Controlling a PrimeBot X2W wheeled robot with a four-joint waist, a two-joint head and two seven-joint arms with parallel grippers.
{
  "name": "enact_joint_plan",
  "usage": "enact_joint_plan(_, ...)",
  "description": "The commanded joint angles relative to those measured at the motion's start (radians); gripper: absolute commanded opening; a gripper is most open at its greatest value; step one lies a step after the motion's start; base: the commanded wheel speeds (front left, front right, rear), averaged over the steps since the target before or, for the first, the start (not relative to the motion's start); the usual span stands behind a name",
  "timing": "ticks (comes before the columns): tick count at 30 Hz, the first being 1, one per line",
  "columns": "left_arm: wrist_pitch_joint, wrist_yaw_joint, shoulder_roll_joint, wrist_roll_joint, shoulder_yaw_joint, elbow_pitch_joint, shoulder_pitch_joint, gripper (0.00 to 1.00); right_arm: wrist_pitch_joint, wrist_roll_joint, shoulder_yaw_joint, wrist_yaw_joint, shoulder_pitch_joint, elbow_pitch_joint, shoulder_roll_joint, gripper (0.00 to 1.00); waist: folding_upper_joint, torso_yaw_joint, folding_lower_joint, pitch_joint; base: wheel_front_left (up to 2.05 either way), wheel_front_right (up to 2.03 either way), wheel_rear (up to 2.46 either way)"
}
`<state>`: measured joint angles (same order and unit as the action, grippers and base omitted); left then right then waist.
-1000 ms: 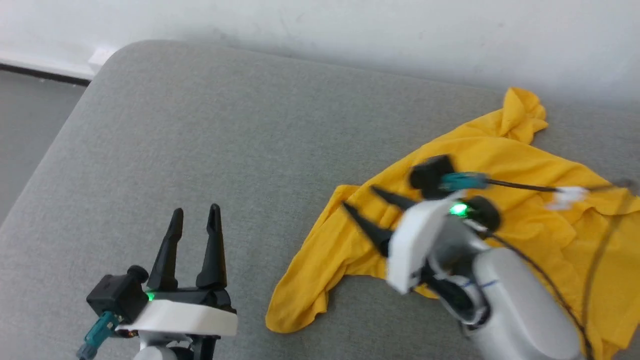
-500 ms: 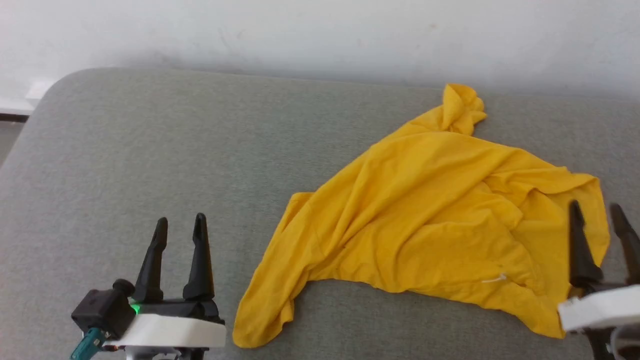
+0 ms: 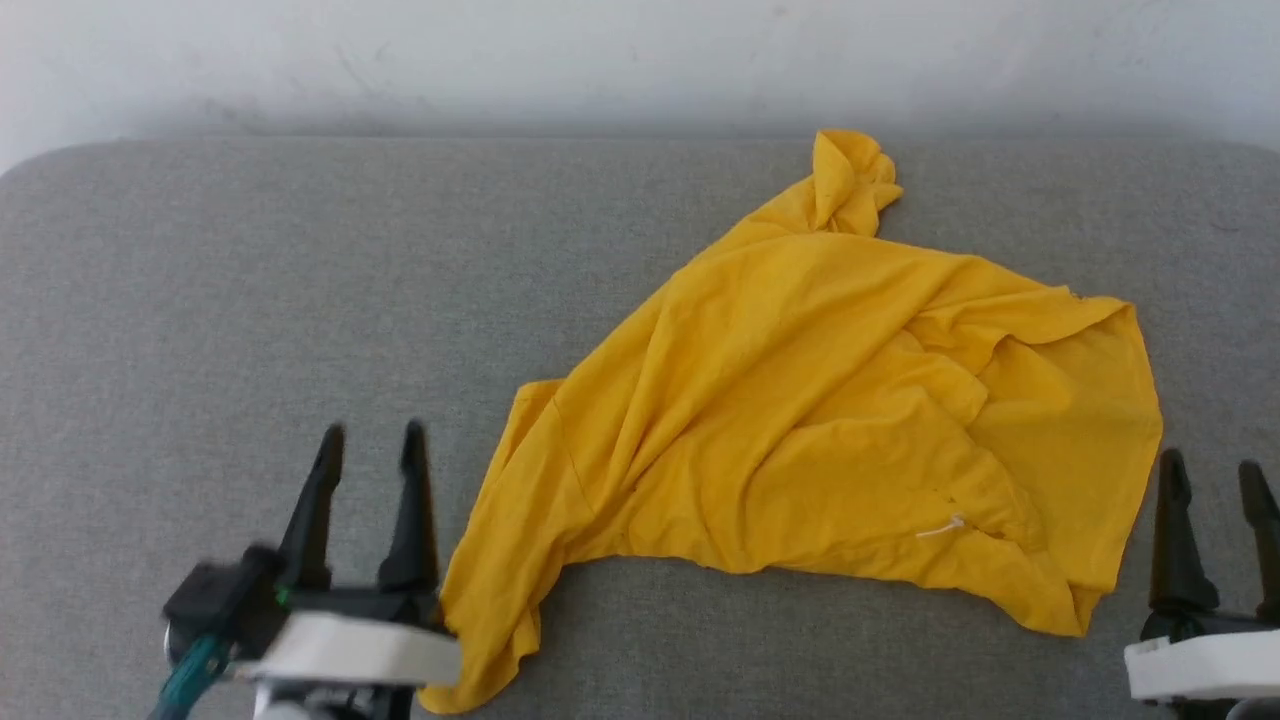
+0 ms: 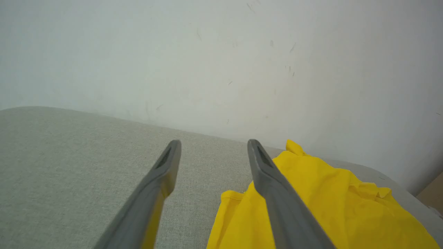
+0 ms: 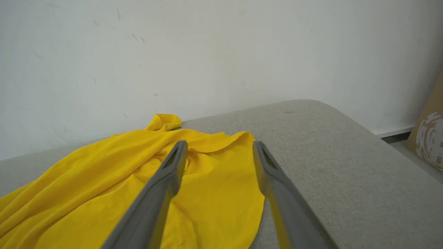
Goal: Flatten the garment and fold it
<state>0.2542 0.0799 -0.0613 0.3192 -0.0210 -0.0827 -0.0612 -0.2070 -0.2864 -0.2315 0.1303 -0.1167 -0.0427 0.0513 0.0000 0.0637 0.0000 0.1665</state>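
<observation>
On the grey padded surface [image 3: 200,300], the yellow garment [image 3: 820,400] lies crumpled, its bunched tip near the white wall [image 3: 500,60]. The left claw [image 3: 373,435] and right claw [image 3: 1211,465] flank it, fingers apart, both empty.

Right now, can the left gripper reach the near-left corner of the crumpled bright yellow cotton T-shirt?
Probably yes. The left gripper stands open beside the bright yellow cotton T-shirt, whose near-left flap lies just right of it on the grey fabric cushion, nothing between.
</observation>
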Motion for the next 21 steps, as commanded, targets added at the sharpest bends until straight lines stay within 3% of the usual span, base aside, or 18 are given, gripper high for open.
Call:
enact_joint_plan(1, -0.011, 0.01, -0.012, -0.018, -0.017, -0.004, 0.049, 1.0, -0.008, -0.001, -0.007, 0.0, 0.024, -0.002, -0.001, 1.0, 0.0, -0.002, 0.0, 0.018, 0.0, 0.0, 0.0)
enact_joint_plan(6, -0.168, 0.033, -0.049, -0.078, -0.155, 0.021, 0.252, 1.0, -0.011, 0.013, -0.045, 0.0, 0.063, -0.014, -0.001, 1.0, 0.0, 0.005, 0.0, 0.065, 0.0, 0.0, 0.0)
enact_joint_plan(12, -0.392, 0.047, -0.032, -0.091, -0.365, 0.098, 0.483, 1.0, -0.016, 0.02, -0.099, 0.0, 0.112, -0.027, -0.001, 1.0, 0.0, -0.008, 0.0, 0.125, 0.0, 0.0, 0.0)
enact_joint_plan(16, -0.534, 0.05, -0.02, -0.061, -0.52, 0.142, 0.57, 1.0, -0.016, 0.016, -0.116, 0.0, 0.13, -0.03, -0.001, 1.0, 0.0, -0.022, 0.0, 0.154, 0.0, 0.0, 0.0)
enact_joint_plan(21, -0.649, 0.05, -0.047, -0.012, -0.674, 0.208, 0.62, 1.0, -0.021, -0.003, -0.112, 0.0, 0.137, -0.021, -0.001, 1.0, 0.0, -0.043, 0.0, 0.178, 0.0, 0.0, 0.0)
